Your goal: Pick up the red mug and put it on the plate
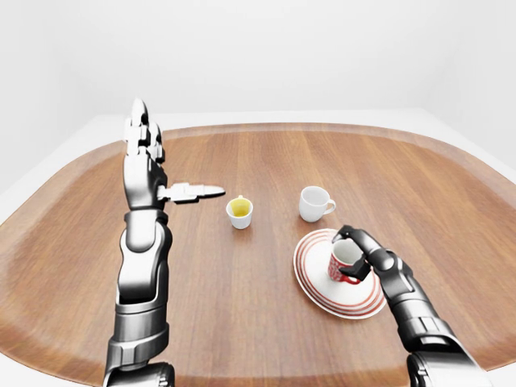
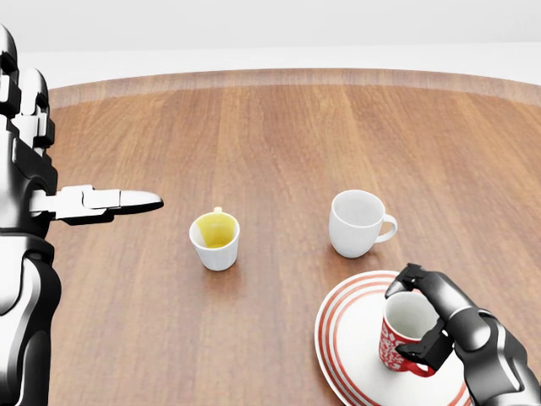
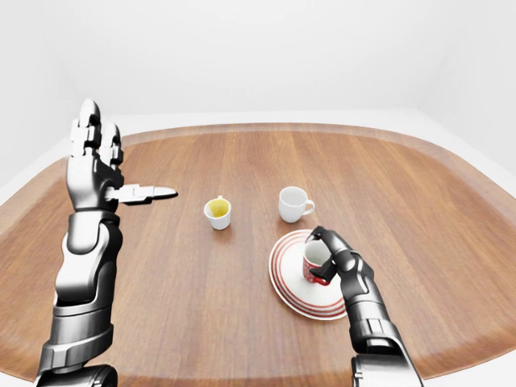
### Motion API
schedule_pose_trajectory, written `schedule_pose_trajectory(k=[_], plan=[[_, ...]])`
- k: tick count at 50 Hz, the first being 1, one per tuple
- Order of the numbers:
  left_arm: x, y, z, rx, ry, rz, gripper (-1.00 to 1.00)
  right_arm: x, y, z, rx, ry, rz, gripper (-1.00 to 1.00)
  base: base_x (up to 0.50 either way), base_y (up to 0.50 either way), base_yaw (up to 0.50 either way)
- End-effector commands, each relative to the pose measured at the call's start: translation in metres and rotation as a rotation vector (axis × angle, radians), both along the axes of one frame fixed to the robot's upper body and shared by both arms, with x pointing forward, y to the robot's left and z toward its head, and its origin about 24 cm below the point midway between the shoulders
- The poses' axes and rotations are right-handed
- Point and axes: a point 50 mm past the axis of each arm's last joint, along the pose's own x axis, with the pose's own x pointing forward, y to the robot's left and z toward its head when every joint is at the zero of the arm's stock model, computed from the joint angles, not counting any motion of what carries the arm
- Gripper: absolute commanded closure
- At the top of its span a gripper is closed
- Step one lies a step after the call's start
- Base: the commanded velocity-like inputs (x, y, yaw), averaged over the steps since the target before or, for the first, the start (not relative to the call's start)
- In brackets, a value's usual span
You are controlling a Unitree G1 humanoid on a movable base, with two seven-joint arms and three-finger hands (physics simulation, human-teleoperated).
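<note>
The red mug (image 2: 396,337) with a white inside stands upright over the red-striped white plate (image 2: 348,340) at the lower right of the head view. My right hand (image 2: 406,325) is shut on it, one finger over the rim and the others by the handle side. I cannot tell whether the mug's base touches the plate. My left hand (image 1: 161,165) is open and empty, raised at the left, fingers up and thumb pointing right.
A small white cup with a yellow inside (image 2: 215,241) stands left of the plate. A white mug (image 2: 355,222) stands just above the plate, close to its rim. All sit on a wide wooden table (image 2: 254,127) with a raised edge.
</note>
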Motion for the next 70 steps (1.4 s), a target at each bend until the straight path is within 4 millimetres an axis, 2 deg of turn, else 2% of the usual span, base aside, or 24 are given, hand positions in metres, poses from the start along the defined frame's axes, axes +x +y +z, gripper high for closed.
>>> schedule_pose_trajectory(k=[1, 11, 12, 13, 14, 39, 44, 51, 57, 58, 65, 70], plan=[[0.0, 0.0, -0.001, -0.001, 0.001, 0.0, -1.0, 0.001, -0.004, -0.004, -0.025, 0.015, -0.028, 1.0, 0.0, 0.0, 0.0], [0.0, 0.0, -0.002, -0.001, 0.006, 0.0, -1.0, 0.002, -0.004, -0.002, -0.026, 0.008, -0.02, 1.0, 0.0, 0.0, 0.0], [0.0, 0.0, -0.001, 0.001, 0.003, 0.0, -1.0, 0.001, -0.004, -0.002, -0.028, 0.007, -0.021, 0.74, 0.0, 0.0, 0.0], [-0.001, 0.0, 0.0, 0.001, 0.0, 0.0, -1.0, 0.001, -0.004, -0.002, -0.029, 0.007, -0.02, -0.91, 0.0, 0.0, 0.0], [-0.001, 0.001, 0.001, 0.001, -0.004, 0.0, -1.0, 0.001, -0.003, -0.002, -0.029, 0.006, -0.02, -1.0, 0.0, 0.0, 0.0], [-0.002, -0.002, 0.005, 0.006, -0.021, -0.005, -1.0, 0.002, -0.001, 0.002, -0.029, -0.007, 0.001, -1.0, 0.0, 0.0, 0.0], [-0.003, -0.001, 0.01, 0.006, -0.043, -0.004, -1.0, 0.005, 0.002, 0.013, -0.027, -0.045, 0.032, -1.0, 0.0, 0.0, 0.0], [-0.006, 0.0, 0.02, 0.009, -0.086, -0.005, -1.0, 0.01, 0.009, 0.04, -0.018, -0.134, 0.099, -1.0, 0.0, 0.0, 0.0], [-0.009, 0.0, 0.031, 0.012, -0.132, -0.007, -1.0, 0.013, 0.019, 0.084, -0.03, -0.259, 0.2, -1.0, 0.0, 0.0, 0.0], [-0.01, 0.001, 0.034, 0.014, -0.146, -0.007, -1.0, 0.013, 0.021, 0.096, -0.038, -0.293, 0.224, -1.0, 0.0, 0.0, 0.0], [-0.012, 0.002, 0.04, 0.019, -0.167, -0.006, -1.0, 0.011, 0.022, 0.127, -0.072, -0.369, 0.277, -1.0, 0.0, 0.0, 0.0], [-0.017, 0.001, 0.053, 0.024, -0.223, -0.011, -1.0, 0.01, 0.023, 0.15, -0.095, -0.429, 0.308, -1.0, 0.0, 0.0, 0.0]])
